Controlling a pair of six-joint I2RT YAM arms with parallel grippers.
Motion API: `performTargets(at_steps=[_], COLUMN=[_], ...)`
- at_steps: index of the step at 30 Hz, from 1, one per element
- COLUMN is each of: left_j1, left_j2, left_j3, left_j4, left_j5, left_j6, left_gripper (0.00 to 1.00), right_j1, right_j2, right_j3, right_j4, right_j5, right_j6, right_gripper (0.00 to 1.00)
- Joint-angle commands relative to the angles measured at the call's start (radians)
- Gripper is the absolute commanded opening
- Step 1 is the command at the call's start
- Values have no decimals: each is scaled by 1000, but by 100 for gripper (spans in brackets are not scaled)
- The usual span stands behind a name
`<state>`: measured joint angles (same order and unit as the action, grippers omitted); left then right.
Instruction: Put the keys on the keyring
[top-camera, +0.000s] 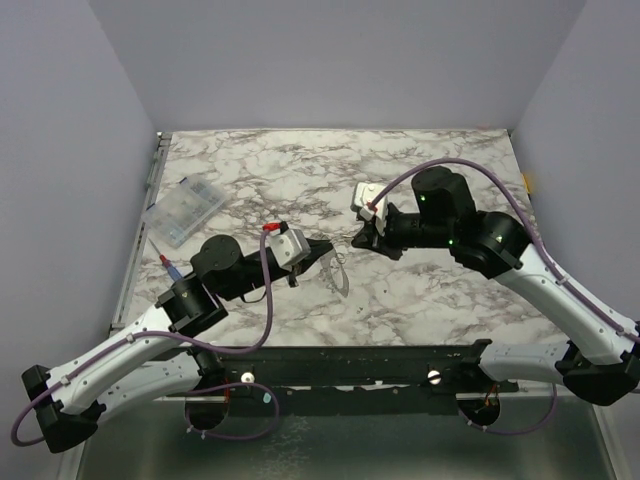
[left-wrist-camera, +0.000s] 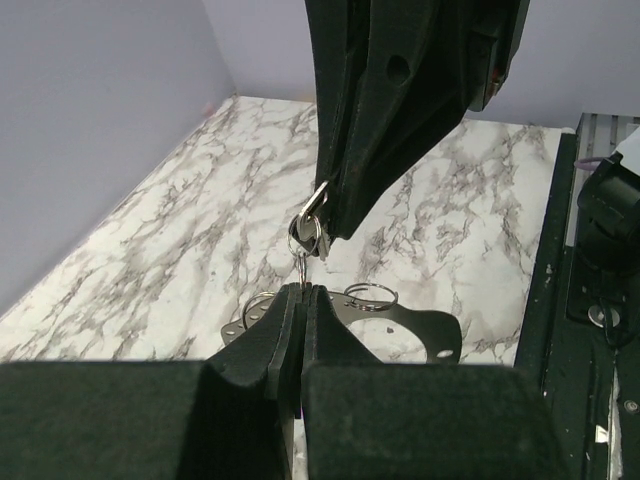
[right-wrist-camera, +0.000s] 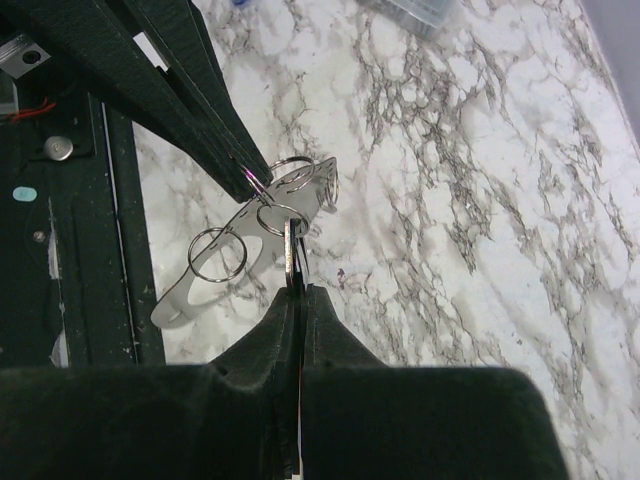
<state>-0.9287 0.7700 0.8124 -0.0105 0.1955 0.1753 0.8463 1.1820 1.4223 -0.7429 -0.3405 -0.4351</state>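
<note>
The left gripper (left-wrist-camera: 300, 300) has its jaws pressed together on a thin silvery wire keyring (left-wrist-camera: 300, 268). In the left wrist view the keyring is seen edge-on, rising as a fine line straight up from the fingertips. The right gripper (right-wrist-camera: 297, 295) also has its jaws closed, pinching a small silvery flat key (right-wrist-camera: 291, 255) by one end, so that the key's free end points at the keyring.

Both fingertip pairs meet over a flat silvery metal plate with punched holes (right-wrist-camera: 175, 305). The plate hangs between the two grippers above the white marble-patterned table top (right-wrist-camera: 450, 200). The key's tip reaches the edge of the plate and touches the keyring there. Whether the key is already threaded onto the wire or only resting against it cannot be told.

Further wire rings (right-wrist-camera: 190, 256) sit on the plate. One is near its middle and another is at the end of the plate under the left gripper's tips. From the overhead camera the plate shows only as a faint sliver between the two black grippers, the left one on its left side and the right one on its right.

A clear rectangular plastic box (top-camera: 183, 210) lies well to the left of the plate, towards the far side of the table and apart from both arms.
</note>
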Motion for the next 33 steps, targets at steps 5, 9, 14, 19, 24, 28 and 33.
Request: performTargets(at_steps=[5,9,14,19,24,28,33], left_j1=[1,2,2,3,4,4,5], left_j2=[11,20,20,0,-8,-16,10], left_j3=[-36,-54,-82,-102,-105,-116,-111], left_j4=[46,63,116,179,191,222,221], left_j5=[-21,-15,-12,-39,-75,-139,-116], left_j6=[-10,-14,-39,-60,-63,-71,-78], left_gripper=[0,0,0,0,0,0,0], right_j1=[23,39,63,78,80,82,82], right_j2=[53,80,131,152,147,132,113], right_j3=[77,107,143,148,146,128,98], right_j4=[-78,-87,-117,-133,-141,-143,-117], right_j5=[59,74,105,125,127,124,123], right_j6=[-5,-9,-17,-15,-9,0,8], right_gripper=[1,1,0,1,1,1,1])
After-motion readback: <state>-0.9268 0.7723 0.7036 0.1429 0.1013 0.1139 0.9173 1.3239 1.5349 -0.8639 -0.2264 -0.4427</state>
